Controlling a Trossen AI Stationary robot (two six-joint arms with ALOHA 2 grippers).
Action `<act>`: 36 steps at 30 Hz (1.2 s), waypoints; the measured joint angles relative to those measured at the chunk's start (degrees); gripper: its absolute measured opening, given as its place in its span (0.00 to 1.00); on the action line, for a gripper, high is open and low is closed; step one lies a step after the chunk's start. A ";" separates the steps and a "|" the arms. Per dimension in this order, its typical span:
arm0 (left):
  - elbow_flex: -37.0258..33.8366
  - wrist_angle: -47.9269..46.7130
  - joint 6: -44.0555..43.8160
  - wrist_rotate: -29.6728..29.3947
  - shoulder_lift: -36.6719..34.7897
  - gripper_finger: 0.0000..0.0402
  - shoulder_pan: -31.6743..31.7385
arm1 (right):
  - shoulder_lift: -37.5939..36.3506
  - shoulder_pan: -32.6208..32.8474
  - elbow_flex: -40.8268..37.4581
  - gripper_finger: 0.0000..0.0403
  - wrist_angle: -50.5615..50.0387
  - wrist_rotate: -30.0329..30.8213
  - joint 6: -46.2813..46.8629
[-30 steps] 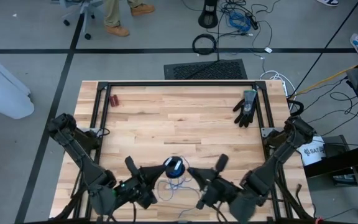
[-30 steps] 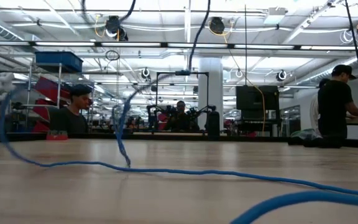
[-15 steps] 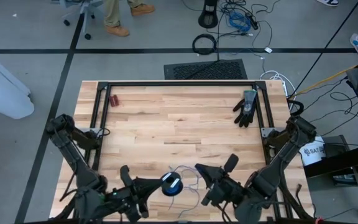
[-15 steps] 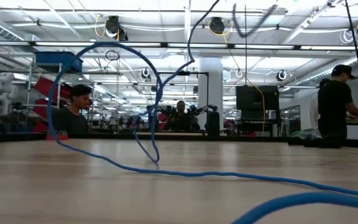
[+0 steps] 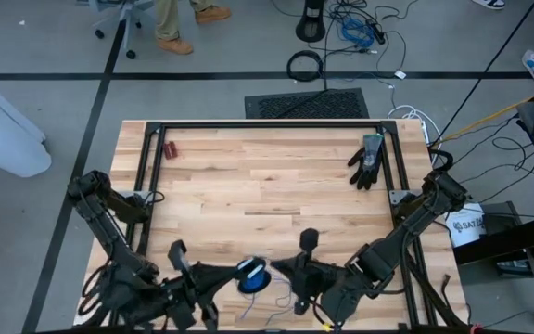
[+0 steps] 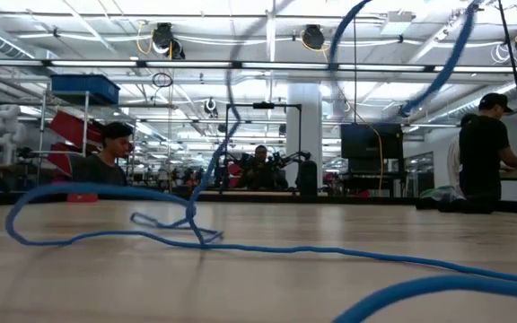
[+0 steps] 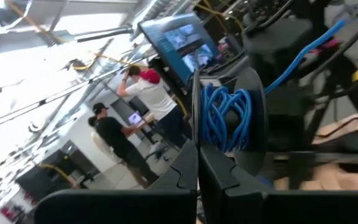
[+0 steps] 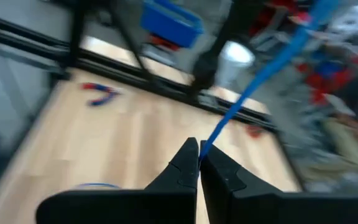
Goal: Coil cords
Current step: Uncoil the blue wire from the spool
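A thin blue cord is partly wound on a dark spool [image 5: 251,274], which also shows in the left wrist view [image 7: 227,118]. The rest of the cord lies in loose loops on the wooden table near its front edge [image 6: 106,211]. One strand rises off the table toward the top right of the low view [image 6: 447,63]. My left gripper [image 5: 228,278] is shut on the spool. My right gripper [image 5: 295,271] is just right of the spool and shut on the cord [image 8: 253,81]. My left gripper pinches the spool's thin dark flange [image 7: 196,134] at its edge between its two fingers. The spool sits upright beyond the fingertips with the blue windings beside the flange. My right gripper pinches a single strand of the cord [image 8: 209,144] at its fingertips. The strand runs on straight and taut beyond them.
A black glove [image 5: 367,160] lies at the far right corner and small red-handled pliers [image 5: 170,148] at the far left, also in the right wrist view [image 8: 101,93]. A black frame rail [image 5: 267,125] borders the table. People stand in the room behind.
Both grippers have moved toward the table's near edge, and the spool has gone with the left one. My right gripper has then shifted left toward the spool. The cord loop that stood up over the table has dropped flat, and a strand now rises at the right.
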 joint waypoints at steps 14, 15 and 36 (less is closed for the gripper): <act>-0.02 -2.57 -2.89 -6.29 0.02 0.00 5.70 | 0.02 3.74 0.00 0.00 7.79 -5.91 -7.32; -0.02 -3.02 -3.11 -6.58 0.06 0.00 5.86 | 0.02 4.05 0.00 0.00 8.03 -5.91 -7.75; -0.02 -19.23 -9.13 -9.45 0.07 0.00 7.99 | -1.24 11.23 0.01 0.00 20.89 4.46 -23.29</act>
